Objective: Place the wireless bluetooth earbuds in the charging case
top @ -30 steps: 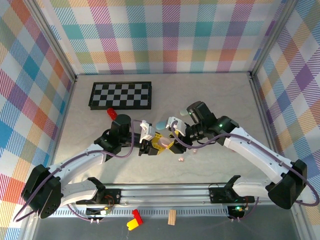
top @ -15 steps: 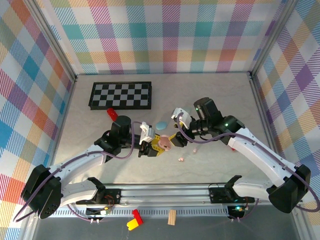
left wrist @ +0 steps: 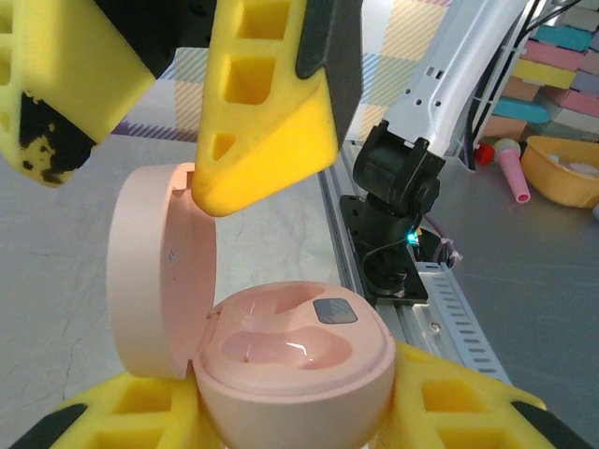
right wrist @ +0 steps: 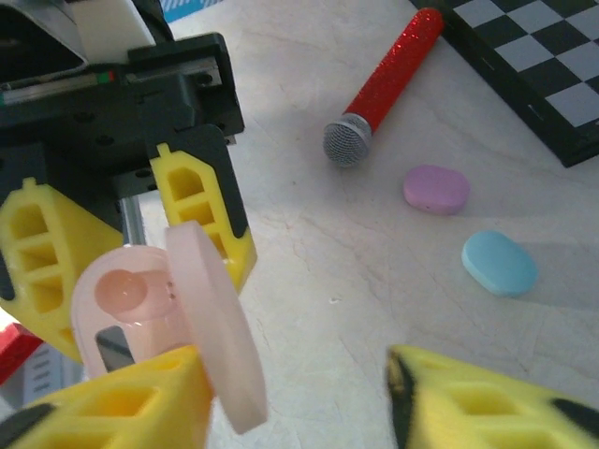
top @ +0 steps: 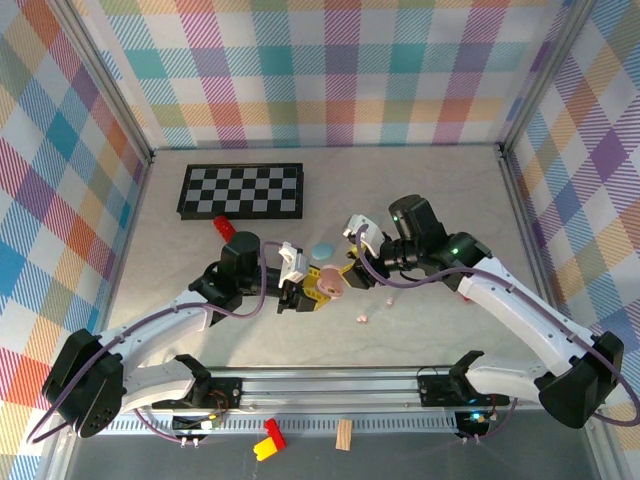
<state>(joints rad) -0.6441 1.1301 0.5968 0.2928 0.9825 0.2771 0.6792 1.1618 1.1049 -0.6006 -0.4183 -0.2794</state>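
Charging case (left wrist: 290,365), pink with its lid swung open, is clamped between the left fingers (left wrist: 449,416). Right fingers (right wrist: 122,412) stand apart, one against the lid's rim, moved forward since a second ago. Pink earbuds (top: 363,318) lie on the bench (top: 450,200), right of the case.

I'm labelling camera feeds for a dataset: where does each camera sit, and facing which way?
Top external: above and behind, looking down on the table; left arm and right arm show.
Left wrist: on the left arm, facing along the left claw, shut on the open pink charging case; own yellow fingers at bottom.
Right wrist: on the right arm, looking down past the open right claw to the table.
Shared: both wrist views show the case and the opposite claw.
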